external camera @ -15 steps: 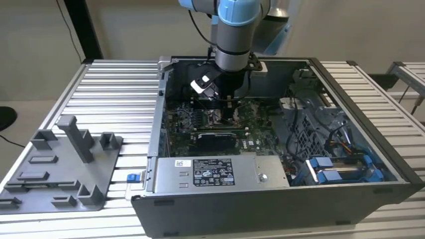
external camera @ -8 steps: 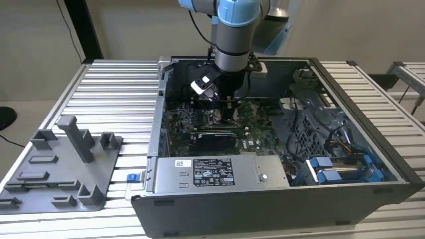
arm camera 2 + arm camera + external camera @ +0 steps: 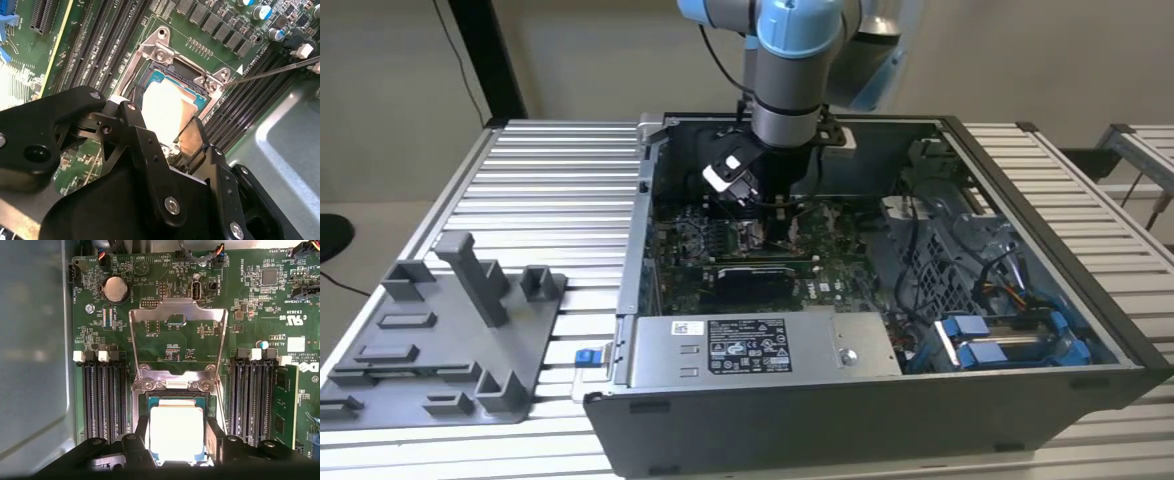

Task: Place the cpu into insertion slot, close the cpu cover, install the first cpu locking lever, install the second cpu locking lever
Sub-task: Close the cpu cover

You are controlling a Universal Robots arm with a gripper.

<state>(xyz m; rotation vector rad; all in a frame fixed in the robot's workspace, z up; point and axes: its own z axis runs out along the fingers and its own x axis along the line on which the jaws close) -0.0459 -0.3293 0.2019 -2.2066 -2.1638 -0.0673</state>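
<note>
One ribbed aluminium table carries everything. On it stands one open dark-grey computer case, filling the centre and right of the exterior view. One arm, grey tube with pale-blue joint caps, comes down from the upper centre into the case. At the lower left lies one matte grey fixture tray with upright posts. Inside the case, one grey metal box with a white label runs along the near wall, and two blue drive caddies sit at the lower right.

The green circuit board holds two banks of long black slots flanking the socket. The cpu cover, a thin silver frame with a cut-out middle, is swung open, extending from its hinge away from the socket. The insertion slot has a shiny silver rim. The cpu, flat, square and bright metal-topped, lies level in the slot, edges parallel to the rim. The black gripper pinches it, fingers against two opposite edges. One thin metal rod juts from the socket corner. One round silver coin cell sits beyond the cover.
</note>
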